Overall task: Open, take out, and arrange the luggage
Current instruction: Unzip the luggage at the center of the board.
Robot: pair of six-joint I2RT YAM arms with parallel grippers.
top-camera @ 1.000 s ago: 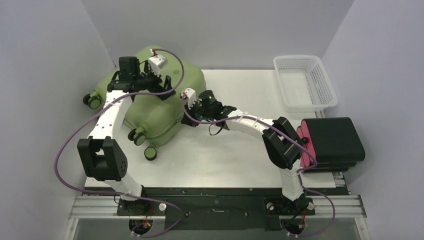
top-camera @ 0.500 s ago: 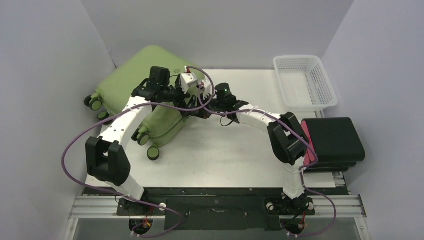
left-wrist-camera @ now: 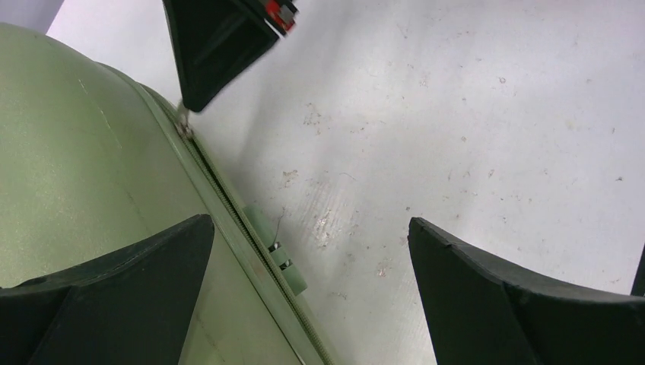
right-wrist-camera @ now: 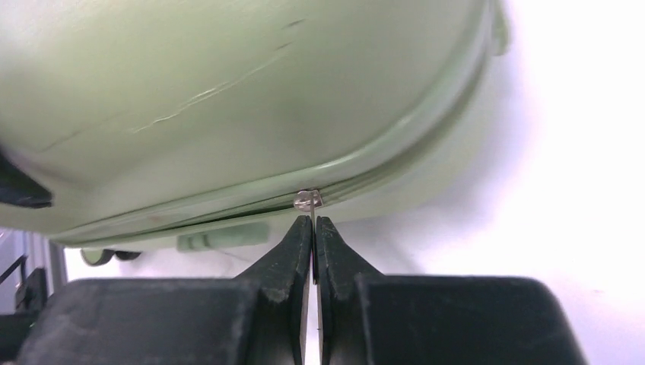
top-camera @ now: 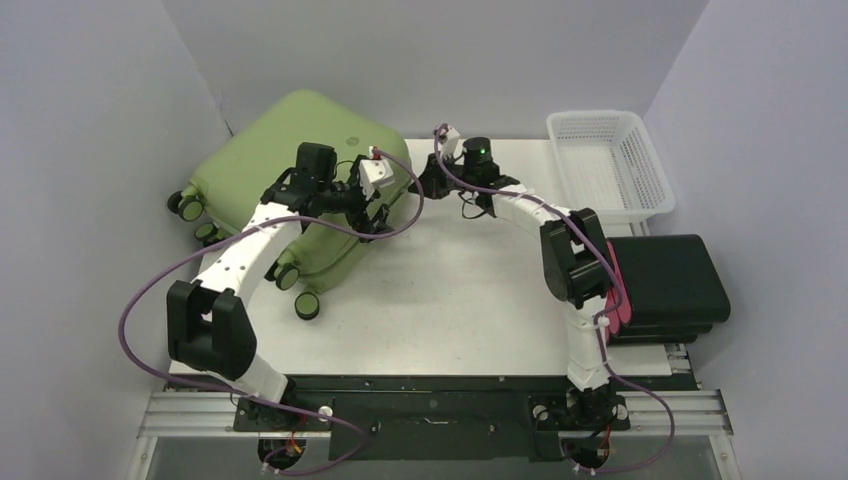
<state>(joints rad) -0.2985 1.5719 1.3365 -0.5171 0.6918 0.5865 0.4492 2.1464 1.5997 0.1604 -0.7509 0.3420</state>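
Luggage lies at the table's far-left corner, wheels at its near-left end, zipper seam facing right. Right gripper has its fingers pressed together at the seam, apparently pinching the thin metal zipper pull; the tab is tiny, so that's hard to confirm. Left gripper hovers over the luggage's right edge, jaws wide apart, holding nothing.

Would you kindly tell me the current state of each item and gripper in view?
olive-green suitcase: shells together, not opened.
zipper pull: pinched by the right gripper.
right gripper: shut on the zipper pull.
left gripper: open, holding nothing.
white mesh basket: upright, nothing visible inside.
black case: closed.
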